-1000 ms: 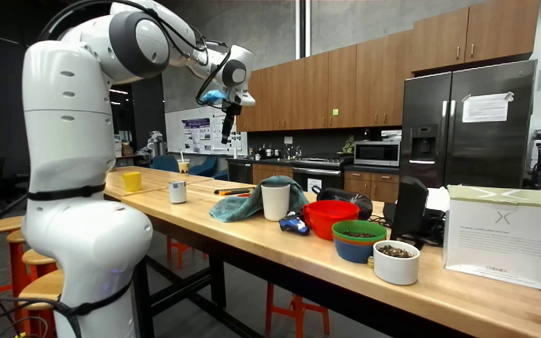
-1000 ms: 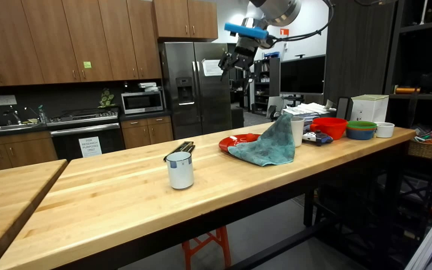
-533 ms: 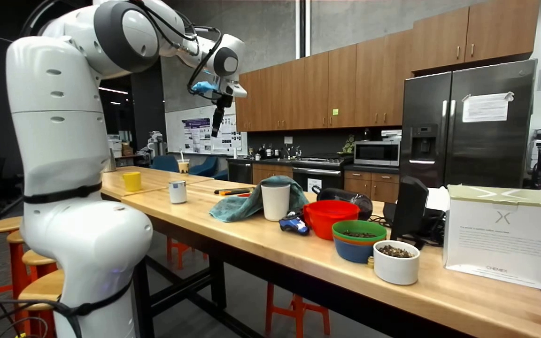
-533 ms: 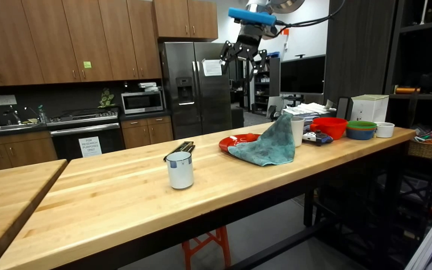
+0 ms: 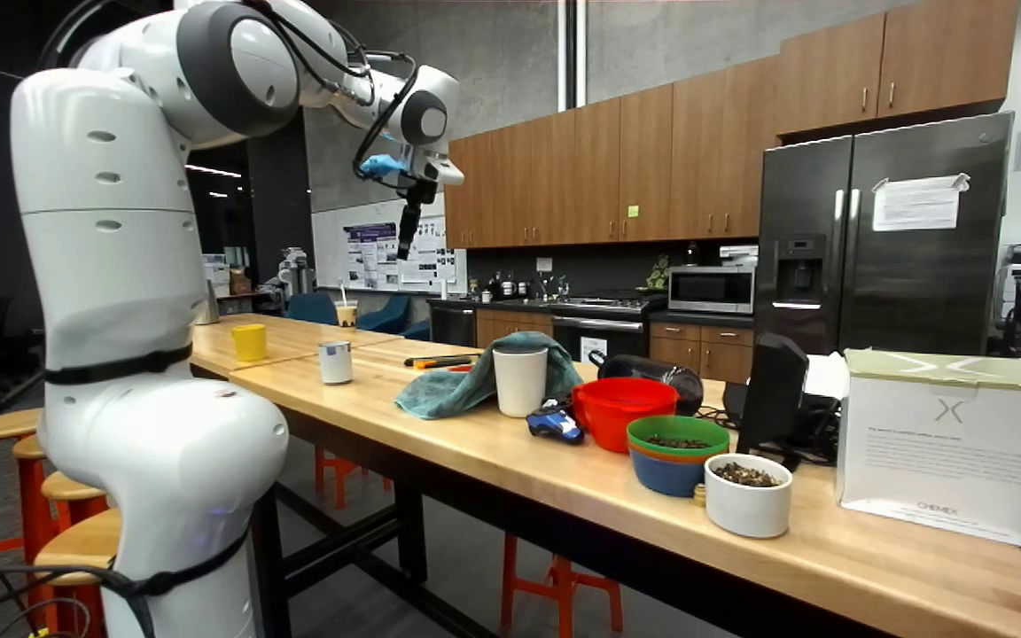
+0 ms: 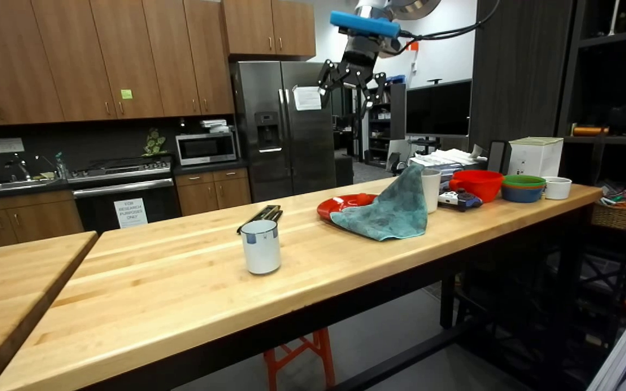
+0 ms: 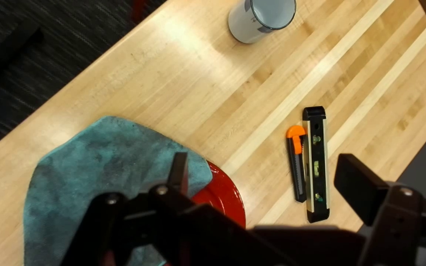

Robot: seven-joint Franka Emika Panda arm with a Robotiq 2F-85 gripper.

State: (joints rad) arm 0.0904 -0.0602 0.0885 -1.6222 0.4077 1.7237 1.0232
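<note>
Gripper (image 6: 345, 104) at new angle, brown bits (image 5: 745, 476) in white bowl (image 5: 748, 510).

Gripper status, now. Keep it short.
Gripper: open, jaws wide apart, holding nothing, raised above the wooden table.

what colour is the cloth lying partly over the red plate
The cloth is teal with darker blotches, best seen in the wrist view.
</note>
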